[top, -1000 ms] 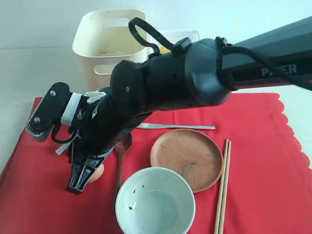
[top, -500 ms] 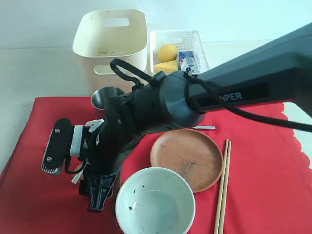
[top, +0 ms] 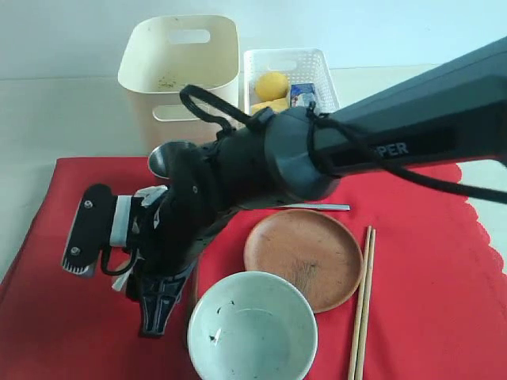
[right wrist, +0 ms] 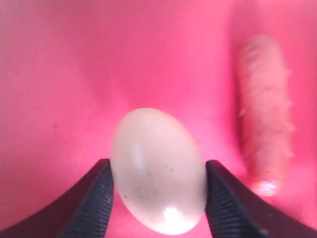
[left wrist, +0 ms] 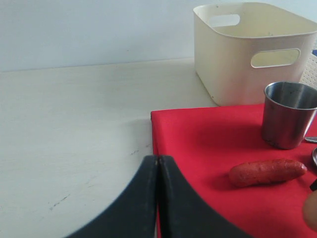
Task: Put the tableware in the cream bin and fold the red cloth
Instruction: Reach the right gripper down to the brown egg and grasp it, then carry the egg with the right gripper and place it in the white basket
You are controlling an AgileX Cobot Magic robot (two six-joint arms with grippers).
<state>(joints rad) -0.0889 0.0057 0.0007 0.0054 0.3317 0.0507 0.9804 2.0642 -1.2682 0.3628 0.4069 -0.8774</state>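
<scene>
Right fingers [right wrist: 94, 203] clamp the egg [right wrist: 158, 168] on the cloth [right wrist: 59, 74], beside the sausage [right wrist: 265, 114]; left fingers [left wrist: 138, 198] are pressed together. The smooth egg could slip or crack. The tableware [top: 252, 324] lies on the cloth, none yet in the bin [top: 142, 95].

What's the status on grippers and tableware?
Left gripper shut, empty. Right gripper closed on egg. Bowl, plate, chopsticks on cloth, not binned. Sausage beside egg.

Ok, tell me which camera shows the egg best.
Right wrist view: the egg sits in the lower middle of the frame, flanked by the right gripper. The left wrist view catches only a sliver at its edge; the exterior view hides it behind the right arm.
</scene>
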